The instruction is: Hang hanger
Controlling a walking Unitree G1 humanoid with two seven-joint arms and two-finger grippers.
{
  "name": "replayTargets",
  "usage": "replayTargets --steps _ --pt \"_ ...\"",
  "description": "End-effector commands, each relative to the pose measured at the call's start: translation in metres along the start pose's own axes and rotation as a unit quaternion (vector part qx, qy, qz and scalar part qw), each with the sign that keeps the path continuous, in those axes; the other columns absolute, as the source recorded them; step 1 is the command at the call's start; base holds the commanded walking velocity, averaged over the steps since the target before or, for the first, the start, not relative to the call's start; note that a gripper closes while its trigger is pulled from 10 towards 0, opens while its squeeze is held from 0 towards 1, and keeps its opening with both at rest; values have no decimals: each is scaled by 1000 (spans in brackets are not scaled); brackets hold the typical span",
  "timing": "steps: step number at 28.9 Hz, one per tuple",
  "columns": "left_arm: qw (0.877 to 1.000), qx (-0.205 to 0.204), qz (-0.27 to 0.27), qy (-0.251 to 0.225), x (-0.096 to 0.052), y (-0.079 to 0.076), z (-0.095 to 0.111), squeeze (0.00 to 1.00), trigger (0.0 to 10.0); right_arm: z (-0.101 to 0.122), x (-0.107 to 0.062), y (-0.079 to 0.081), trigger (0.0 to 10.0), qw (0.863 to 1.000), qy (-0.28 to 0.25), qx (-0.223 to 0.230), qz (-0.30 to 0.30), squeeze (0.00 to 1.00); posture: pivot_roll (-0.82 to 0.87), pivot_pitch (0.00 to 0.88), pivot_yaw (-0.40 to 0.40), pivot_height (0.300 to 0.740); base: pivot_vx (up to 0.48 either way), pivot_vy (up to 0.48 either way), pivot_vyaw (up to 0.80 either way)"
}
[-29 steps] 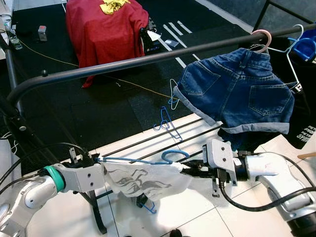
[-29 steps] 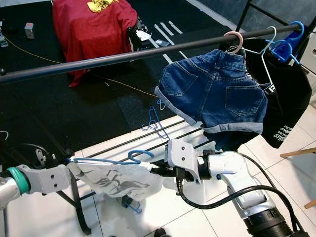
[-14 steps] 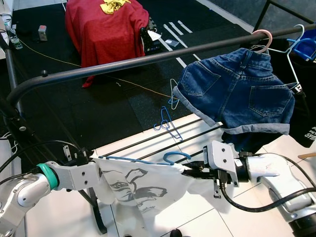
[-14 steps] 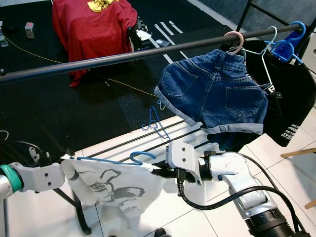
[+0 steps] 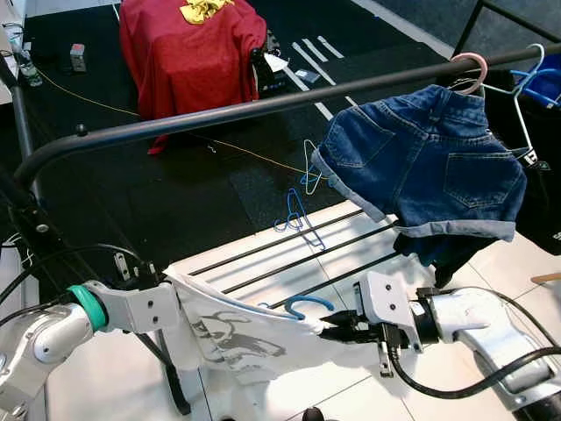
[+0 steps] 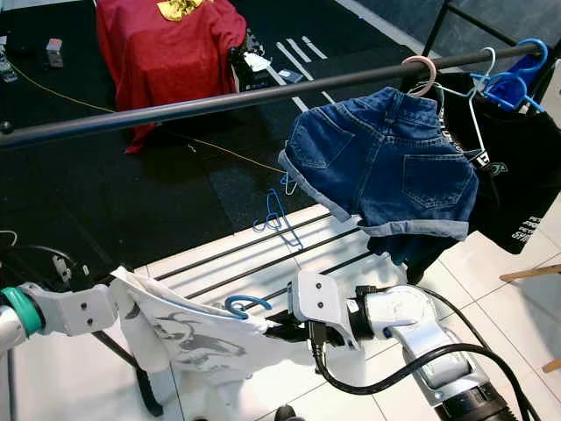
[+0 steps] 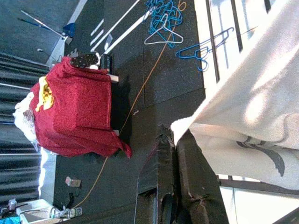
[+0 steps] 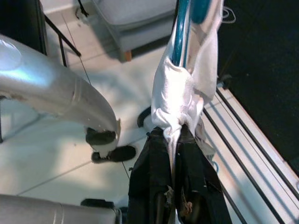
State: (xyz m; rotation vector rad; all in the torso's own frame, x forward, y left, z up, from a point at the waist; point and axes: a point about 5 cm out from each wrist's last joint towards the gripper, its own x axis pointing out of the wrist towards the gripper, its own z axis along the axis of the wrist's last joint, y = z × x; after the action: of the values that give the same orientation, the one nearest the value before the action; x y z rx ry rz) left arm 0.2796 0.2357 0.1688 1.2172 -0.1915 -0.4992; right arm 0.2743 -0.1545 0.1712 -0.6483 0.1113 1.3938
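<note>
We are looking down over the dark clothes rail [image 5: 219, 112], which is running across the scene above the black mat [image 5: 175, 193] and the white tiled floor [image 5: 263, 263]. Beyond the rail, a red cloth [image 5: 188, 53] is draping a box-like shape on the mat, with a small yellow item [image 5: 203, 9] lying on top of it. At the right end of the rail, blue denim shorts [image 5: 429, 167] are hanging from a pink hanger [image 5: 469, 70], and just beside them a dark printed garment [image 6: 517, 175] is hanging with blue hangers [image 6: 513, 79] above it. Below the rail, loose blue hangers [image 5: 298, 219] are lying where the mat meets the tiles.

Nearer to us than the rail and lower, we are holding a white printed shirt [image 5: 237, 338] stretched between both arms, with the blue hanger [image 5: 298, 304] inside it; its hook is sticking out of the cloth, well below the rail and not yet on it. Our left gripper [image 7: 175, 135] is clenching one edge of the shirt, its black fingers closed on the fabric. Our right gripper [image 8: 174, 135] is pinching the other end, its fingers closed on a bunched knot of white cloth with the teal-blue hanger wire rising just past the fingertips; we cannot tell whether the wire itself is caught between the fingers.
</note>
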Motion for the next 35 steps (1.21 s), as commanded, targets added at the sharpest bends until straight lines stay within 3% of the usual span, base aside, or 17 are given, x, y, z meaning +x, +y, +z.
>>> replayTargets --steps 1,10,12,16,18,23,26,32,35 --pt "1000 6 -4 7 -7 -1 -4 0 8588 -5 -1 2 0 1000 14 -1 4 0 -60 217 71 740 0 0 0" --pt "1000 -5 -8 -7 -8 -2 2 0 8549 -11 -2 -8 0 999 29 -3 -32 0 -58 221 72 740 0 0 0" --pt "999 -32 -8 -31 -5 -4 13 0 9647 -8 0 -17 0 998 18 -6 -61 0 -56 224 72 740 0 0 0" --pt "995 -73 -14 -61 -1 -7 29 0 9725 -2 2 -24 0 997 -10 1 -78 0 -54 224 72 740 0 0 0" --pt "987 -127 -13 -100 8 -9 51 0 9647 5 7 -25 0 997 -37 3 -68 0 -55 225 73 740 0 0 0" --pt "983 -146 -12 -113 11 -10 59 0 9647 7 9 -25 0 997 -44 1 -62 0 -56 224 73 740 0 0 0" --pt "970 -190 0 -152 26 -11 84 0 8980 14 18 -21 0 998 -57 -5 -34 0 -59 222 71 740 0 0 0" --pt "963 -211 21 -164 32 -4 93 0 8078 12 21 -16 0 998 -55 -5 -19 0 -60 222 69 740 0 0 0" --pt "958 -233 24 -166 31 3 95 0 8118 9 22 -15 0 998 -52 -4 -18 0 -58 222 69 740 0 0 0"
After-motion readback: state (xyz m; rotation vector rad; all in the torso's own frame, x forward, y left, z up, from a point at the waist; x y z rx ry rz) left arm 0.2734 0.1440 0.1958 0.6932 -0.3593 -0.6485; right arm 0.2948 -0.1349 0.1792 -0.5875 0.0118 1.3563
